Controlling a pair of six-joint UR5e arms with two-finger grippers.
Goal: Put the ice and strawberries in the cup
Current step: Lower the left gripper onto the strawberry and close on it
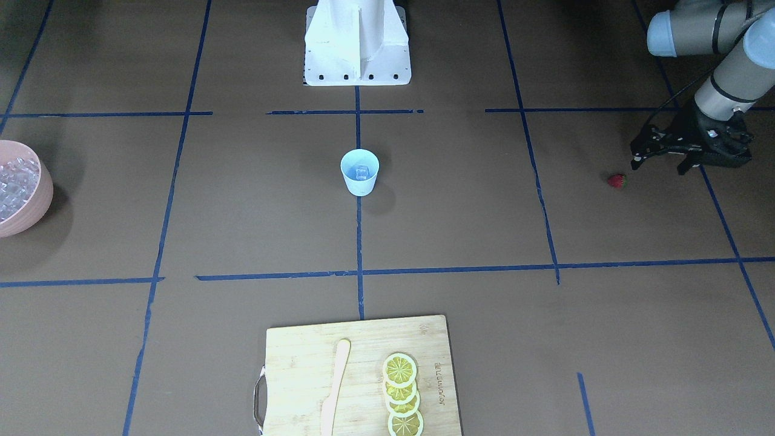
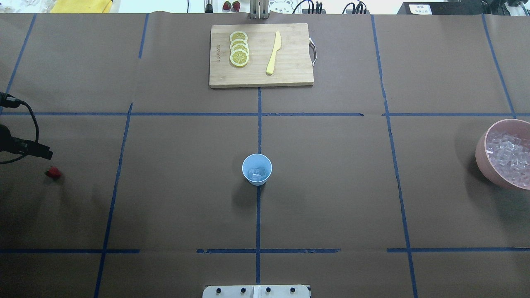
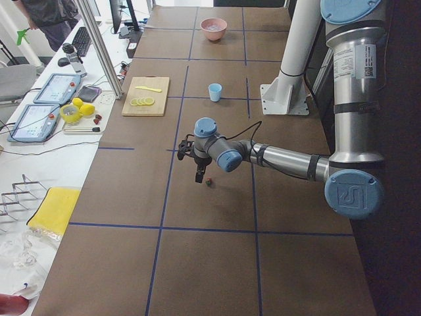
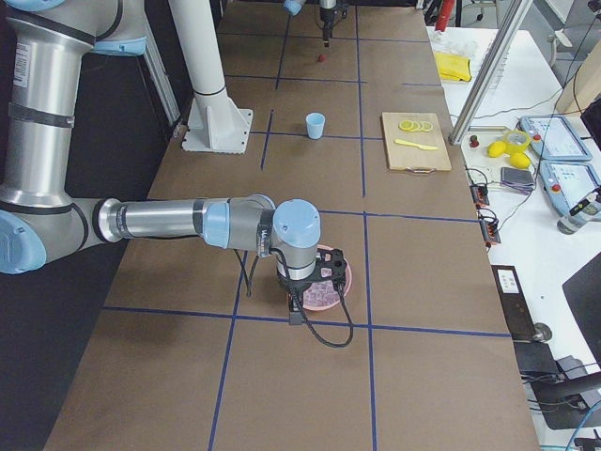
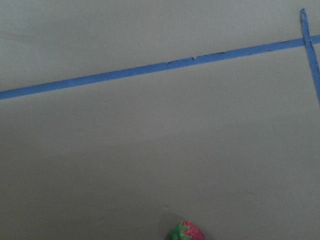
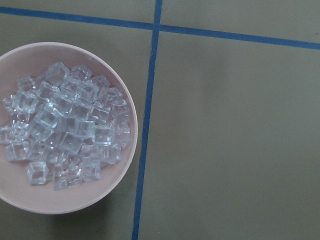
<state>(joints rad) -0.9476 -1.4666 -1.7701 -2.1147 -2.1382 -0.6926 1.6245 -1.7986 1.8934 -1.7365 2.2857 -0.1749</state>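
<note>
Left hand (image 1: 659, 165), fingers spread wide and holding nothing, hovers just beside the strawberry (image 1: 616, 180).
Strawberry lies on the table (image 1: 460, 230) below that hand and slightly toward the centre, at the bottom edge of its wrist view; the left arm is by far the nearer; cup (image 1: 359, 172), upright at mid-table with ice (image 1: 361, 172) inside, stands well apart; right hand (image 4: 310, 287) hangs over the pink bowl (image 1: 42, 181) of more ice, wide open.

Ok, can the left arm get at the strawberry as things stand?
Probably yes: the left gripper hangs open close beside the strawberry, which lies by itself with nothing between them.
</note>
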